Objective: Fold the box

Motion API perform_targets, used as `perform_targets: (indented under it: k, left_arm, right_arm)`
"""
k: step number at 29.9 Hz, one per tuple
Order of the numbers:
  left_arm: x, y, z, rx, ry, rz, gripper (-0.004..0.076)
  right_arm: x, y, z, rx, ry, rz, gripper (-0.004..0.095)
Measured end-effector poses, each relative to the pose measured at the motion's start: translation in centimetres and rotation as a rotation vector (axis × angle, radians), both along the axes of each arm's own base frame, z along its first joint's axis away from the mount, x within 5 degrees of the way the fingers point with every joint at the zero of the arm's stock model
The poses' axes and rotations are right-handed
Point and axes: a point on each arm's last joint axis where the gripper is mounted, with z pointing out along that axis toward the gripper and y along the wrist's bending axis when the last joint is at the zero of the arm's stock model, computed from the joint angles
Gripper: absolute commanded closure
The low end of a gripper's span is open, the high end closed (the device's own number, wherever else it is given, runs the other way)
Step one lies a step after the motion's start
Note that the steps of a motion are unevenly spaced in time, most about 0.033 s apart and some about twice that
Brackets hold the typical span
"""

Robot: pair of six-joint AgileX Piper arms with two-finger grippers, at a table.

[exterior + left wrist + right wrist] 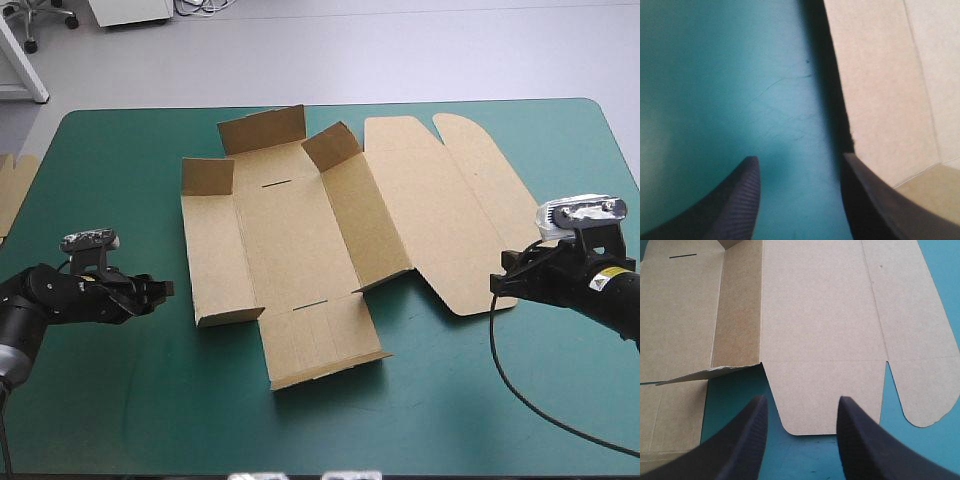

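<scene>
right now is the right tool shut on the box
No, the right tool is open: its fingers stand wide apart, and the box's rounded flap lies flat ahead of them.

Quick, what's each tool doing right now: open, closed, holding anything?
Left tool: open, holding nothing.
Right tool: open, holding nothing.

The teal-green table (450, 400) bears the brown box (290, 230) (walls partly raised).
</scene>
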Motion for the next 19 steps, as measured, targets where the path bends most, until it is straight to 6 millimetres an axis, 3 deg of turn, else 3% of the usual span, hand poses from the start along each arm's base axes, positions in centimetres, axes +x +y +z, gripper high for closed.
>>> perform_targets:
  k: [10, 19]
  left_arm:
    - [2.5, 0.4, -3.7, -0.185, 0.051, 0.003, 0.0342]
    - [3.9, -0.6, -6.3, -0.376, 0.079, -0.021, 0.0339]
  right_arm:
    - [-0.1, 0.0, -0.2, -0.012, 0.022, 0.005, 0.0494]
    - [-0.2, 0.0, -0.2, -0.014, 0.025, 0.005, 0.0494]
